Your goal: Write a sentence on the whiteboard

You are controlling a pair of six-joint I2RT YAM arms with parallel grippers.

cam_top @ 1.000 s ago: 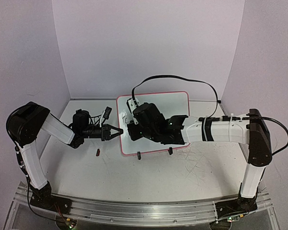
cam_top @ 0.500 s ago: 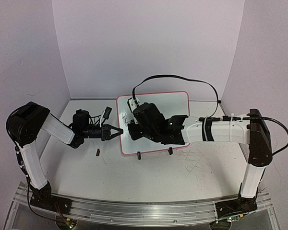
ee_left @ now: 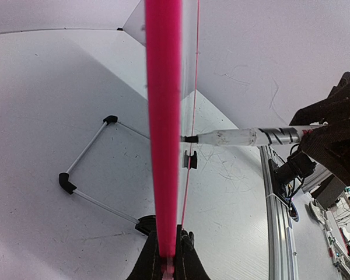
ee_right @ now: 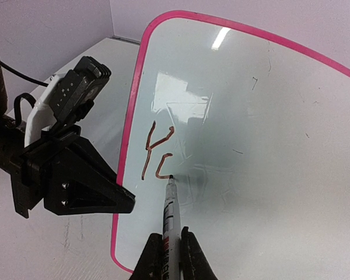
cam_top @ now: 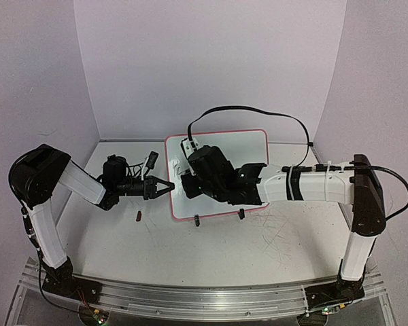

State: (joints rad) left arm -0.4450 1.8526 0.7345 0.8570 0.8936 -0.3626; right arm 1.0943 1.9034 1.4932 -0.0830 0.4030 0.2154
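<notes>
Writing the sentence (ee_right: pixel 156 153), barely begun: marker (ee_right: pixel 171 204) clamped in right pincer (ee_right: pixel 170 248), tip just ahead on whiteboard (ee_right: pixel 268 134), itself pinched by left pincer (ee_left: pixel 167 259). Next, likely closing second letter.

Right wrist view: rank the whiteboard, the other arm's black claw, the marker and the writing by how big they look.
1. Pink-rimmed white rectangular whiteboard
2. Left arm's black claw
3. White-barrelled marker
4. Red-brown written strokes
</notes>
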